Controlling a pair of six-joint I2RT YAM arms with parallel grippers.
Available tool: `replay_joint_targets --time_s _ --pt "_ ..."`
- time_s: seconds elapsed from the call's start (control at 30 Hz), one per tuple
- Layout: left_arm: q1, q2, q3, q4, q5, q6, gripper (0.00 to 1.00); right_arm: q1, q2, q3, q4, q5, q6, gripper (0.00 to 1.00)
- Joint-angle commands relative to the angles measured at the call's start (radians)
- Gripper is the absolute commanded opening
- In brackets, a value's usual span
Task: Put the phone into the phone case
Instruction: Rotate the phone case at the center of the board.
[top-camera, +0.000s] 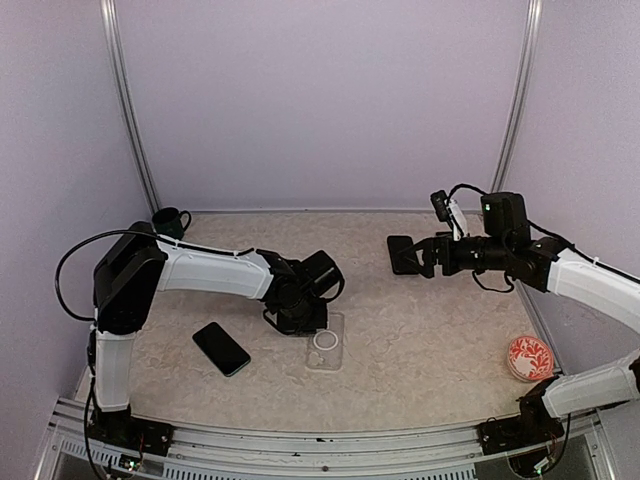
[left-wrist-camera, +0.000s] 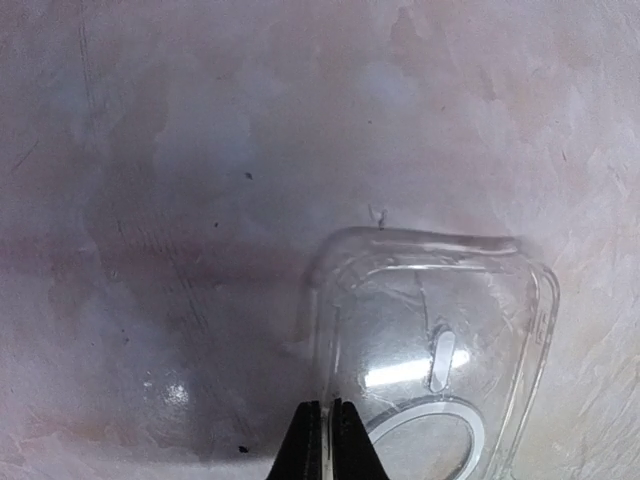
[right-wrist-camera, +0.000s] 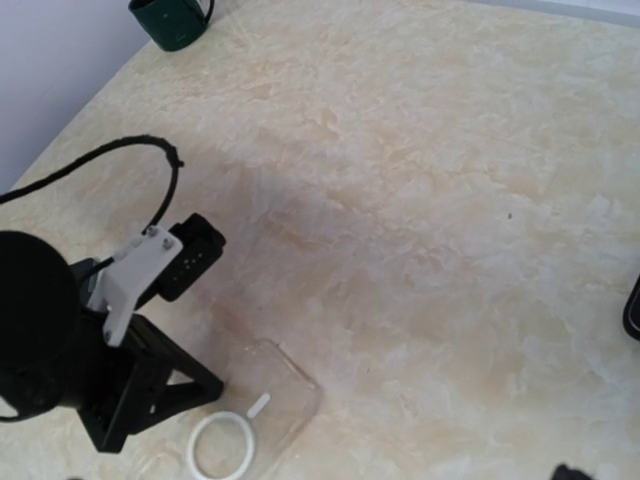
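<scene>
Left tool (left-wrist-camera: 325, 428) (closed) on case (left-wrist-camera: 440, 320) edge

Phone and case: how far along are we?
Nothing is finished: the phone lies on the table, apart from the case, which is empty. In hand: the left gripper is closed at the case's edge. The right gripper hangs open, well away. Left: pick up the phone and seat it in the case.

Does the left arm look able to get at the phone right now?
Probably yes. The phone lies flat and uncovered, close beside the left gripper, with only bare table between them. But that gripper seems shut on the phone case rim, so it would have to let go first.
</scene>
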Motion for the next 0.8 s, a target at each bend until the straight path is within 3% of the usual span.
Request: replay_joint_targets --time_s 0.0,0.13,0.27,0.37,0.63,0.77 --pt "0.007 0.038 0.038 -0.028 -0.005 0.025 0.0 0.009 -0.032 0.028 -0.017 0.008 -0.019 0.99" --pt "0.029 0.046 0.074 -0.023 -0.013 0.096 0.0 0.007 -0.039 0.03 -0.026 0.015 -0.029 0.99" --pt "0.057 0.065 0.147 0.022 0.06 0.337 0.0 0.006 -0.043 0.034 -0.032 0.015 -0.035 0.99" --pt "0.065 0.131 0.263 -0.026 0.166 0.534 0.0 0.007 -0.047 0.035 -0.033 0.009 -0.037 0.99" --pt "0.063 0.201 0.441 -0.124 0.272 0.938 0.0 0.007 -0.024 0.069 -0.059 -0.002 -0.039 0.99" --pt "0.028 0.244 0.546 -0.249 0.16 1.133 0.0 0.007 -0.052 0.066 -0.063 0.016 -0.041 0.99"
